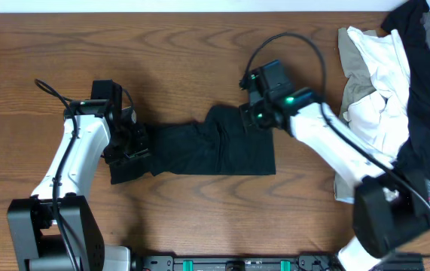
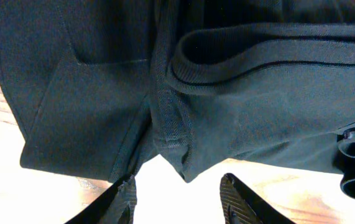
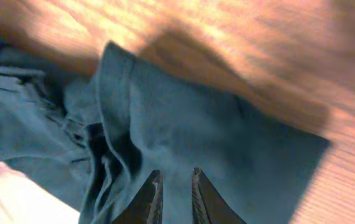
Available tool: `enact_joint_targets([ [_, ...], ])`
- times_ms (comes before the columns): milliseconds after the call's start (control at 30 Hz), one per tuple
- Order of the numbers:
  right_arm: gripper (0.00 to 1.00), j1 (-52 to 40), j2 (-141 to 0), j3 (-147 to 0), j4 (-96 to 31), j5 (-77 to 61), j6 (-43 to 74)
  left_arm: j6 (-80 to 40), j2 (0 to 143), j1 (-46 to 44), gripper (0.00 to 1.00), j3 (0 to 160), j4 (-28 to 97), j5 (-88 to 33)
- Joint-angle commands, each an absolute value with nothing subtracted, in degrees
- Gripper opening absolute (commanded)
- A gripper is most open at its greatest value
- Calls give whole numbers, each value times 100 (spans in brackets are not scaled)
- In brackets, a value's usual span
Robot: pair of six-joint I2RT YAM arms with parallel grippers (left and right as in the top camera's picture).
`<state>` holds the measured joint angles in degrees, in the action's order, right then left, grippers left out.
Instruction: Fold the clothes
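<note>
A black garment lies spread across the middle of the wooden table. My left gripper is at its left end. In the left wrist view its jaws are open and empty, just short of the garment's hem. My right gripper is at the garment's upper right part. In the right wrist view its fingers are close together above the dark cloth, with nothing between them. The cloth bunches into folds to their left.
A pile of other clothes, white and dark, lies at the right edge of the table. Bare wood lies behind and in front of the garment.
</note>
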<state>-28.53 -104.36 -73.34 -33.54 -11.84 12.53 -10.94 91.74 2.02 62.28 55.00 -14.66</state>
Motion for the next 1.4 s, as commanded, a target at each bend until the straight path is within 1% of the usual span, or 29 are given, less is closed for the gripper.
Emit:
enact_joint_targets([
  [0, 15, -3135, -10822, -7369, -3124, -1282, 1201, -1149, 9172, 189, 47, 6237, 5502, -1431],
  [200, 15, -3548, -11406, -7371, -2585, -1686, 1236, -1149, 9172, 189, 46, 6237, 5507, -1433],
  [367, 16, -3771, -11463, -7380, -2434, -1758, 1166, -1146, 9172, 189, 47, 6237, 5505, -1433],
  [500, 21, -3752, -11371, -7406, -2495, -1739, 1168, -1142, 9172, 189, 47, 6237, 5511, -1393],
  [633, 22, -3548, -11013, -7406, -2818, -1614, 1166, -1149, 9164, 198, 47, 6239, 5520, -1041],
  [733, 22, -3336, -10602, -7406, -3166, -1282, 1105, -1149, 9150, 207, 48, 6239, 5478, -1026],
  [833, 26, -3094, -10084, -7406, -3583, -904, 950, -1162, 9150, 224, 51, 6239, 5459, -528],
  [867, 28, -3013, -9935, -7406, -3715, -854, 915, -1258, 9150, 248, 55, 6239, 5459, -268],
  [933, 29, -2834, -9690, -7406, -3986, -834, 908, -1551, 9150, 342, 66, 6239, 5428, 123],
  [967, 29, -2735, -9590, -7406, -4132, -836, 913, -1557, 9150, 416, 69, 6239, 5347, 132],
  [1067, 29, -2534, -9428, -7406, -4482, -836, 910, -1466, 9183, 593, 71, 6237, 5048, -23],
  [1267, 29, -2438, -9432, -7404, -4709, -834, 884, -327, 9500, 652, 72, 6237, 4685, -1229],
  [1367, 29, -2445, -9432, -7404, -4711, -834, 825, -211, 9767, 652, 72, 6237, 4630, -1546],
])
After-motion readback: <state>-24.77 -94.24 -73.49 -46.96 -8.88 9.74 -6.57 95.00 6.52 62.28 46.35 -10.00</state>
